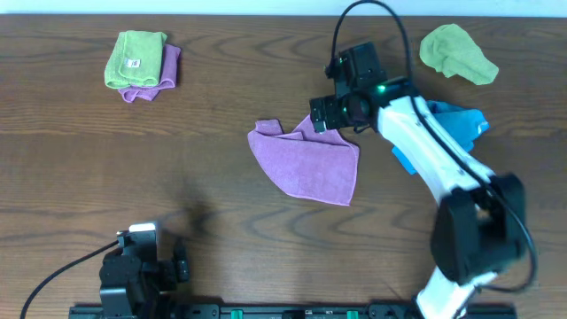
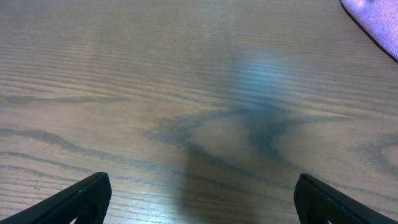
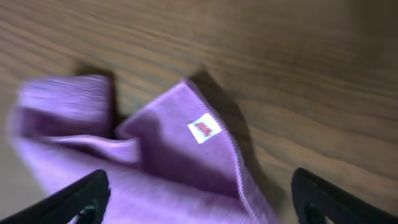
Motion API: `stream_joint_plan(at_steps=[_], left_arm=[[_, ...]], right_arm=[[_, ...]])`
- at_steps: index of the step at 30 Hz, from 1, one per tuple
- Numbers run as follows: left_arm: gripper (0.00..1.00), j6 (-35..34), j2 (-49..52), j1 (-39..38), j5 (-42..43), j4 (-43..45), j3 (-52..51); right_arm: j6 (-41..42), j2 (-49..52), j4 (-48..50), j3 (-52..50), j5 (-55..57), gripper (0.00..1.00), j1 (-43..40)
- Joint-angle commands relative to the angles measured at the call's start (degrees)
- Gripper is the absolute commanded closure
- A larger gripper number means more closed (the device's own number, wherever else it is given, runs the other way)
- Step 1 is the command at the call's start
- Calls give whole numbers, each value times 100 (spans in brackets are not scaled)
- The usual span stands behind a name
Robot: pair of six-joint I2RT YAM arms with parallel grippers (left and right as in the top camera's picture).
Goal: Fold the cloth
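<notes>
At 7 o'clock on the wooden table sits the left gripper, its jaws spread wide over bare wood in its wrist view. The lilac cloth lies crumpled just right of centre. Only the right wrist camera reveals its white tag, beneath the right gripper, whose jaws are parted and empty.

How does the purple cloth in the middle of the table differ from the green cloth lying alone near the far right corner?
The purple cloth is lilac, the green cloth lime. The purple cloth lies mostly flat with a corner turned over; the green cloth is bunched into a lump. The purple cloth shows a white tag; the green cloth shows none. Both are soft cloths on the wooden table.
</notes>
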Motion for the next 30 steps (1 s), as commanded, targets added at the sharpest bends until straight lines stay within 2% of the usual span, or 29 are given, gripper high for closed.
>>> stream_joint_plan(at_steps=[1,16,21,24,30], left_arm=[[5,81,-31,-24,-55,-57,-20],[5,81,-31,-24,-55,-57,-22],[5,81,-31,-24,-55,-55,-22],[5,81,-31,-24,-55,-57,-22],[5,81,-31,-24,-55,-55,-22]], right_arm=[[-68,273,122,7,-26,16,-74],[-42,981,522,7,-157,22,-70],[-20,1093,691,7,-160,29,-68],[4,1172,748,7,-162,38,-70],[4,1231,796,7,-201,46,-68]])
